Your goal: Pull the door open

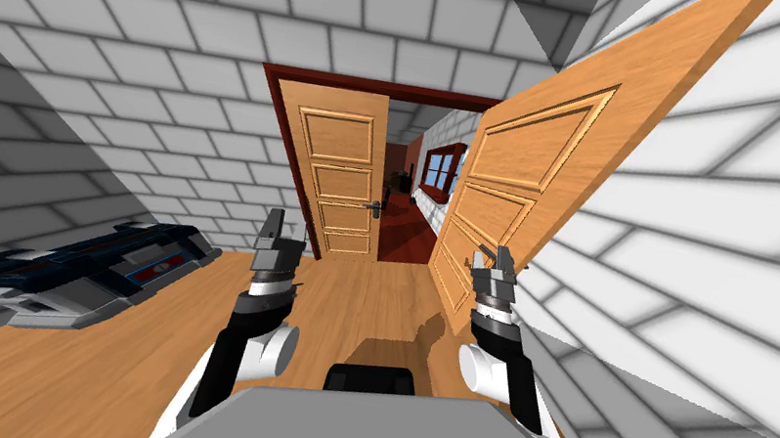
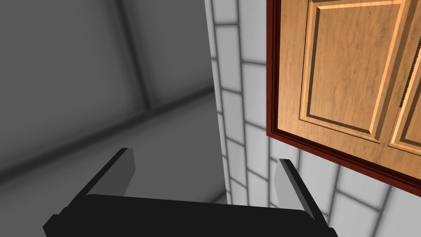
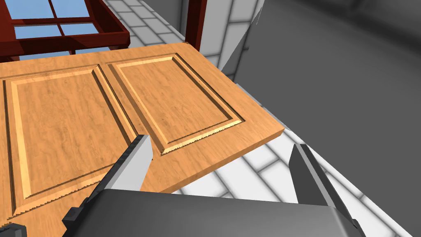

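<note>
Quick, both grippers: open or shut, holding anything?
Left gripper: open, holding nothing.
Right gripper: open, holding nothing, facing the wooden door.

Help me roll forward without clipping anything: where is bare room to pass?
Bare wood floor runs between the left gripper and right gripper to the gap between far door and near door. Crowded: near door beside the right gripper; dark blue machine on the floor at left.
</note>
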